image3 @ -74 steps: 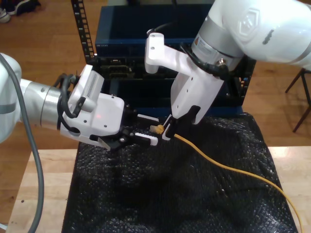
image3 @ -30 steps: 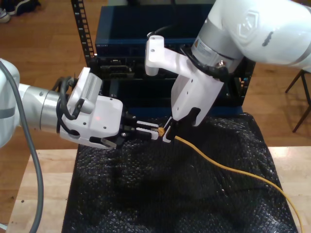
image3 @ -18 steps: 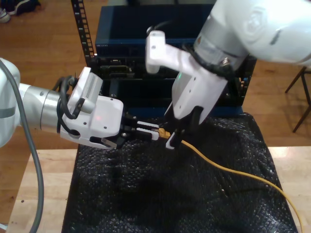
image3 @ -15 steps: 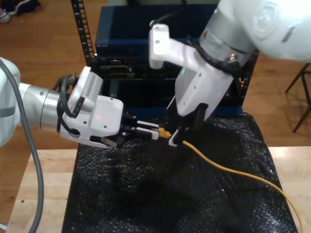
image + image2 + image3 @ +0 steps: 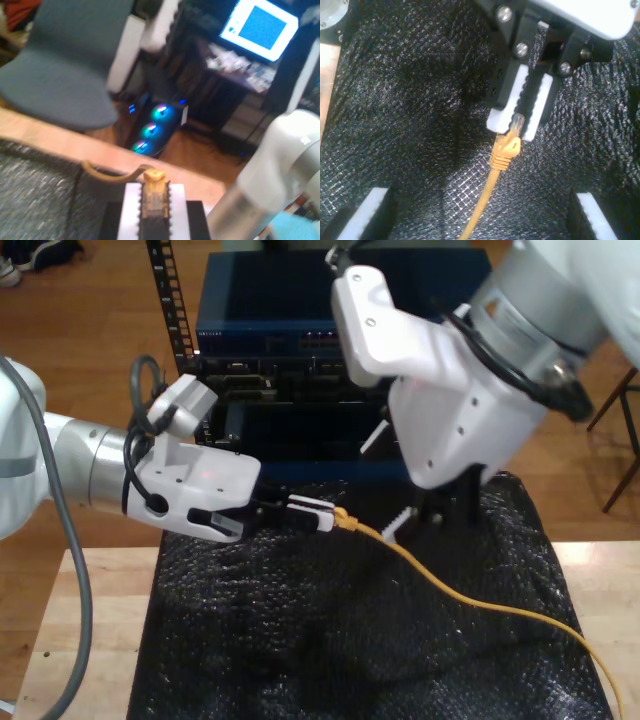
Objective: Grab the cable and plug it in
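**Handover complete: plug held, insertion pending**

My first gripper [image 5: 318, 516] is clamped on the clear plug at the tip of the cable [image 5: 470, 597], which trails from the jaws across the black padded mat [image 5: 300, 640] toward the exterior view's right. My second gripper [image 5: 480, 220] hangs above with its pads spread apart, holding nothing. I judge the grab done and the plugging step still ahead: the next move calls for carrying the plug to a port on the blue rack unit [image 5: 260, 300] and aligning it squarely.

Cable [image 5: 470, 598] runs across mat [image 5: 300, 640]; rack [image 5: 290, 340] behind.
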You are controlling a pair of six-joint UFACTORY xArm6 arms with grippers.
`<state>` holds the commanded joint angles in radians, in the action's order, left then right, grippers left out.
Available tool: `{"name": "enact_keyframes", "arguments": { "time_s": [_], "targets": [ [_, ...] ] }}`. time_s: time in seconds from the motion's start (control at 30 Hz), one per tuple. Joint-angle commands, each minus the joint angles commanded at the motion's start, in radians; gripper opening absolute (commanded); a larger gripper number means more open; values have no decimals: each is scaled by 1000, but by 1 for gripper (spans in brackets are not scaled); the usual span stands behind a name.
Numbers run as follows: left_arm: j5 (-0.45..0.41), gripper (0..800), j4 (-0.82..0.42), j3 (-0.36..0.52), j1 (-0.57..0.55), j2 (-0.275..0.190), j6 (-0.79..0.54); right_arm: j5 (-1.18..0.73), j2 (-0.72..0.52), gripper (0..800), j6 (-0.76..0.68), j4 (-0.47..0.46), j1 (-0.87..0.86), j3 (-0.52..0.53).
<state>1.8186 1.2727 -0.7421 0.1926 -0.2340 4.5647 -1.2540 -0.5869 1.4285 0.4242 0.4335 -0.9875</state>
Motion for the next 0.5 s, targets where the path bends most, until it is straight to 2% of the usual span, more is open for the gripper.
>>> {"name": "enact_keyframes", "arguments": {
  "time_s": [0.13, 0.23, 0.37, 0.5],
  "targets": [
    [52, 3, 38, -11, 28, 40, 3, 130, -89, 750, 75, 5, 2, 97],
    [72, 3, 40, -12, 32, 49, 5, 201, -132, 736, 97, 5, 8, 133],
    [100, 3, 52, -14, 37, 61, 32, 207, -160, 762, 97, 11, 11, 140],
    [190, 3, 87, -37, 54, 110, 57, 206, -195, 766, 98, 63, 35, 138]
  ]
}}
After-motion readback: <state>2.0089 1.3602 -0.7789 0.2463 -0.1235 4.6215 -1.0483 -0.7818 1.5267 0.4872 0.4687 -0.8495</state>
